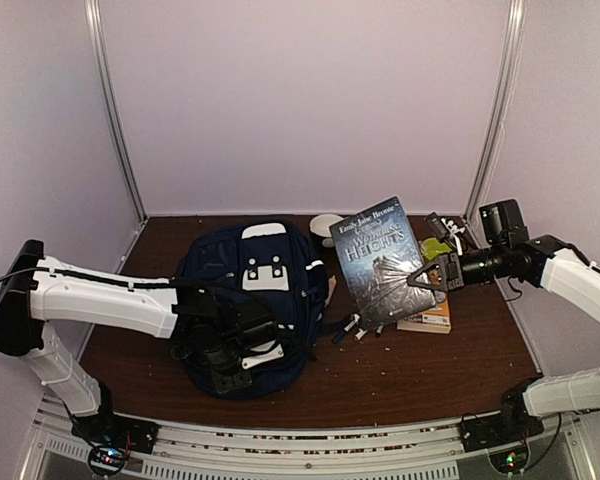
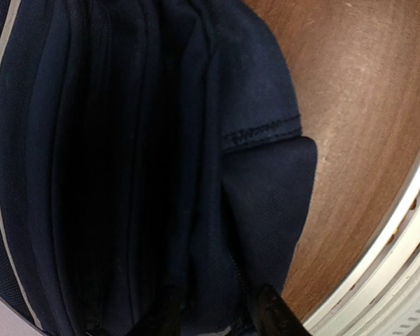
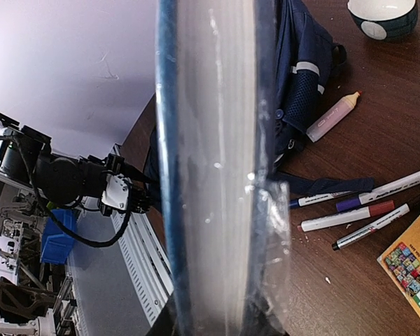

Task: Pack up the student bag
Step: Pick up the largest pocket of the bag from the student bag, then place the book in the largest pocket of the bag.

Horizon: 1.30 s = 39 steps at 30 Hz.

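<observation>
Left gripper point(image 1: 232, 368) being held at student bag point(image 1: 215, 270), directly above it, jaw state impossible to tell. Book point(image 1: 378, 262) being clenched near upright by right gripper point(image 1: 425, 278); bag lying to this gripper's left, beyond markers point(image 1: 365, 328), left gripper being nearer.

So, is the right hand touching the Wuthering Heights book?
Touching. The right wrist view shows the book clamped edge-on in the right hand; the top view shows it held off the table.

Views share the student bag point(image 1: 242, 290).
Top external looks down; left wrist tight on fabric; right wrist from its right, past a book point(image 3: 210, 161).
</observation>
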Available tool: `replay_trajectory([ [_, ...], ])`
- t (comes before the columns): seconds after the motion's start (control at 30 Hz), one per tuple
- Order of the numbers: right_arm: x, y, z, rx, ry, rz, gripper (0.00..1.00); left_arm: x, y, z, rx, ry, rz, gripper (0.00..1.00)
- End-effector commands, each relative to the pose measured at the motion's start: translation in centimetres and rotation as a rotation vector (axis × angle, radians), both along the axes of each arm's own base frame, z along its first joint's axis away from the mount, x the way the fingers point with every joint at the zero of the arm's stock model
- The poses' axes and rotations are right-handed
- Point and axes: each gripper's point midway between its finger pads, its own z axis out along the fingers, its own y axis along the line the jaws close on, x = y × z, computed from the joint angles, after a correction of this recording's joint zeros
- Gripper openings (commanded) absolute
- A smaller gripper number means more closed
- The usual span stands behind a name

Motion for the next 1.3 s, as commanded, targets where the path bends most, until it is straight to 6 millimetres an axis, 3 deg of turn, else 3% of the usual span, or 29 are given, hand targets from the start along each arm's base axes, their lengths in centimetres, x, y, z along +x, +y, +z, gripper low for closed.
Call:
replay_trajectory([
  [0.0,0.1,0.4,2.8,0.055,-0.141,0.043,0.00,1.2,0.0,-0.1,0.043,-0.060,0.013,0.34],
  [0.23,0.0,0.3,2.5,0.053,-0.133,0.042,0.00,2.0,-1.0,-0.5,0.049,-0.076,0.026,0.10],
  [0.33,-0.3,0.3,2.1,0.050,-0.130,0.047,0.00,2.5,-1.4,0.5,0.039,-0.088,0.043,0.00],
  [0.47,-0.2,0.3,1.8,0.050,-0.154,0.040,0.00,3.8,-2.6,4.0,-0.063,-0.114,0.090,0.00],
  [0.67,-1.3,1.5,2.6,0.118,-0.099,0.082,0.00,9.0,-2.0,11.1,-0.248,-0.223,0.284,0.00],
  [0.97,-3.8,7.6,2.5,0.155,0.111,0.260,0.00,16.2,-0.1,19.1,-0.426,-0.481,0.569,0.00],
  [1.1,-6.1,10.2,1.1,0.151,0.176,0.360,0.00,17.2,-0.1,21.2,-0.527,-0.523,0.667,0.00],
  [1.27,-8.0,12.1,-0.1,0.159,0.245,0.416,0.00,16.5,-0.6,22.3,-0.634,-0.477,0.689,0.00],
])
